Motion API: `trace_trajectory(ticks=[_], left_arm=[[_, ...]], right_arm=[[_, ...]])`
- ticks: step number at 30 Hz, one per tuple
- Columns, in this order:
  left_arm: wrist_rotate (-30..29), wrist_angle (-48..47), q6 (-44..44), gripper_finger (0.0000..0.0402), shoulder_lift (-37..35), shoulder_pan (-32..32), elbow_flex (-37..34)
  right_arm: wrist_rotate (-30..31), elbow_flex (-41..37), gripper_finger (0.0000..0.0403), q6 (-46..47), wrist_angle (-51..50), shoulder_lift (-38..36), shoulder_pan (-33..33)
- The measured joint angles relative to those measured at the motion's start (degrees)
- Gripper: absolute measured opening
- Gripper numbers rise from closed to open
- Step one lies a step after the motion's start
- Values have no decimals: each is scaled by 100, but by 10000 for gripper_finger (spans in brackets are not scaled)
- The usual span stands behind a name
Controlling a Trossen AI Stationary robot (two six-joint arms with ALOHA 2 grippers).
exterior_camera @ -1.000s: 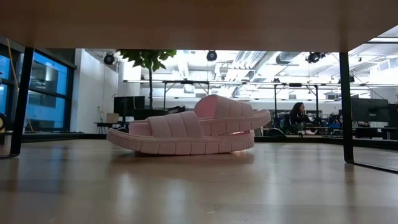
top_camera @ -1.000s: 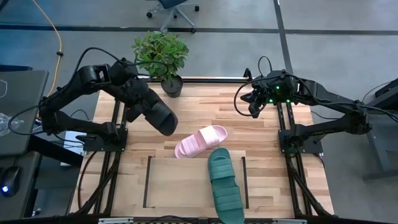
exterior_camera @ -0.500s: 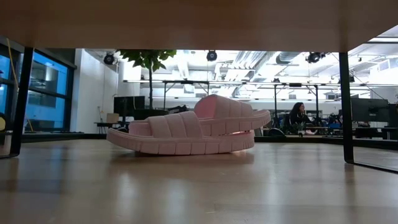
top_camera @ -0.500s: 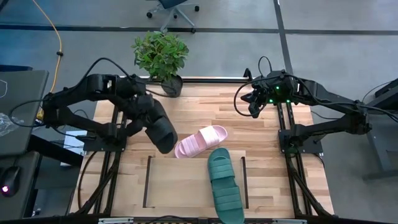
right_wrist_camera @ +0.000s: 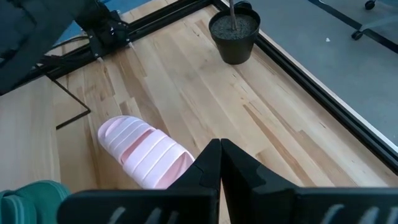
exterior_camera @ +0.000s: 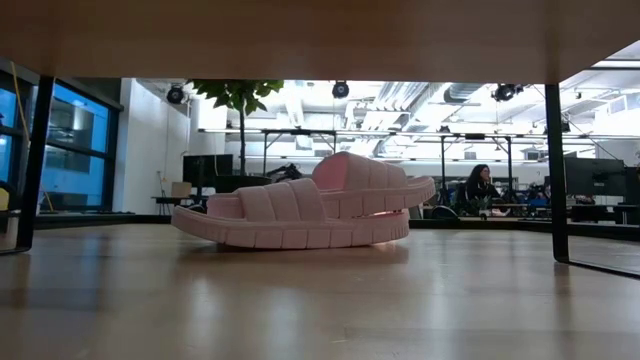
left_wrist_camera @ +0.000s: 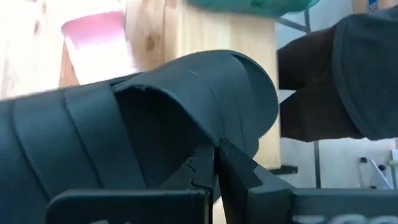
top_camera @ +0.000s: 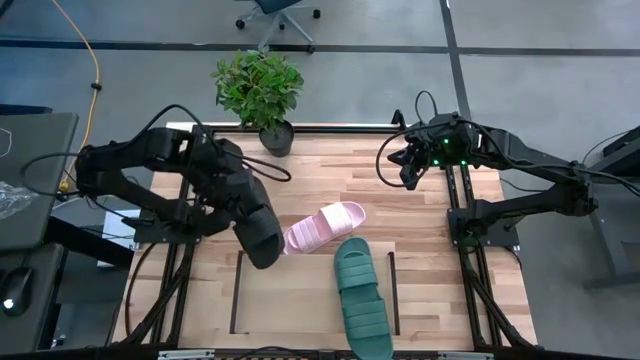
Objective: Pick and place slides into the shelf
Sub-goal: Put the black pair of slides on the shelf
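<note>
My left gripper point(top_camera: 232, 180) is shut on the black slide point(top_camera: 256, 218) and carries it in the air over the table's left half, next to the shelf's left rail point(top_camera: 237, 290). The black slide fills the left wrist view point(left_wrist_camera: 124, 130). The pale pink slide point(top_camera: 325, 226) lies on its sole just beyond the shelf and shows in the low view point(exterior_camera: 310, 205). The teal-green slide point(top_camera: 360, 295) lies along the shelf panel point(top_camera: 290, 295) by its right rail point(top_camera: 392, 290). My right gripper point(top_camera: 410, 172) hangs shut near the table's far right corner, holding nothing. My left gripper pinches the black slide's ribbed strap at its edge point(left_wrist_camera: 211, 140) between its two fingers point(left_wrist_camera: 239, 171). The slide is lifted clear of the table and hangs slanting from the gripper, its free end point(top_camera: 262, 255) toward the near edge.
A potted plant point(top_camera: 262, 90) stands at the table's far edge, its pot point(right_wrist_camera: 235, 34) beyond the pink slide. Black frame bars point(top_camera: 190, 250) run along both table sides. Bare wood point(top_camera: 330, 170) lies between the two arms. A person point(exterior_camera: 478, 190) sits in the room behind.
My left gripper has carried the black slide toward the table's near edge, toward the shelf's left rail, and the slide has swung to point more toward the near edge. The pink and teal slides have stayed put.
</note>
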Motion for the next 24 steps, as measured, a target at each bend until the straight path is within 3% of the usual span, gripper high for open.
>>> trace_trajectory(ticks=[15,24], left_arm=[[-198,-1268,549,0,1674,-611,2237],[-215,-1299,641,0,2396,-831,3070]], right_arm=[[-36,0,0,-103,-26,2,2],[-90,0,0,-211,-233,2,0]])
